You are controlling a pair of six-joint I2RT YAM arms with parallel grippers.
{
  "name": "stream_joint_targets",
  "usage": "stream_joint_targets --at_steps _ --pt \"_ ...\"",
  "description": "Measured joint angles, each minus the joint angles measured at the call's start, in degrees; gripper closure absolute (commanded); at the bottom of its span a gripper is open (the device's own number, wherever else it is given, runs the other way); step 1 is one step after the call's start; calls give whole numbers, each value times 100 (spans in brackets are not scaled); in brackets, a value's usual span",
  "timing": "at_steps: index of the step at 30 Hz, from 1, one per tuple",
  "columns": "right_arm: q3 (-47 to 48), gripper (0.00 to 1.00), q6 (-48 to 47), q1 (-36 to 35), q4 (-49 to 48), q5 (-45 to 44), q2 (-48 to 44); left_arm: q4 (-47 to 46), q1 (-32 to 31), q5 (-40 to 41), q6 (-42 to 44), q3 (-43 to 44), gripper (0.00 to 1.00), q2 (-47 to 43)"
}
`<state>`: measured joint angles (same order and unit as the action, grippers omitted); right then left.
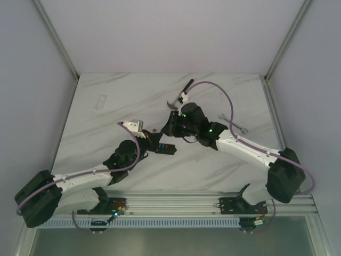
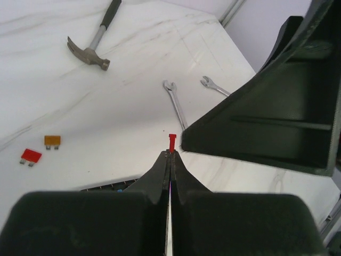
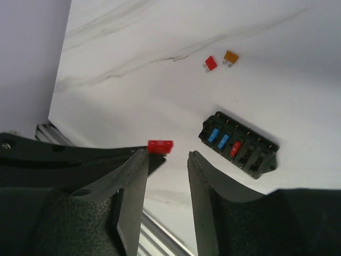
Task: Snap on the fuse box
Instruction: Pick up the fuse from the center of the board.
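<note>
Tabletop (image 1: 96,138) holds diagonal fuse box (image 3: 240,148); left hand (image 2: 170,153) pinches red fuse (image 2: 171,140); right hand (image 3: 168,154) released.

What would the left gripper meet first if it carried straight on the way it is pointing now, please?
Most likely the right gripper, whose black body sits close beside the red fuse pinched in the left gripper. Missing that, the nearer wrench; depth is unclear.

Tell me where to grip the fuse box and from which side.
Probably across its two long side walls, coming straight down from above. The fuse box lies flat with its slots facing up; those walls look straight and parallel, while the top carries seated blue fuses.
</note>
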<state>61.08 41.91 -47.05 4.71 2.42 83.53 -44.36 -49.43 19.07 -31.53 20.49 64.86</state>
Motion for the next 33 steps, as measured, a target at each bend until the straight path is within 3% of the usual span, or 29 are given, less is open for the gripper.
stream_joint_targets --at_steps 6,10,19,33 --pt "-79 54 -1447 535 -37 988 -627 415 181 -437 452 0 100 -730" --pt "-83 54 -2704 848 26 1910 -994 846 450 -1150 754 44 100 -1187" --pt "-76 53 -5029 844 629 3565 -1471 1766 555 -2970 1233 702 100 -1569" --pt "352 64 -6231 844 1545 4868 -1453 2153 555 -4579 1563 1156 100 -1394"
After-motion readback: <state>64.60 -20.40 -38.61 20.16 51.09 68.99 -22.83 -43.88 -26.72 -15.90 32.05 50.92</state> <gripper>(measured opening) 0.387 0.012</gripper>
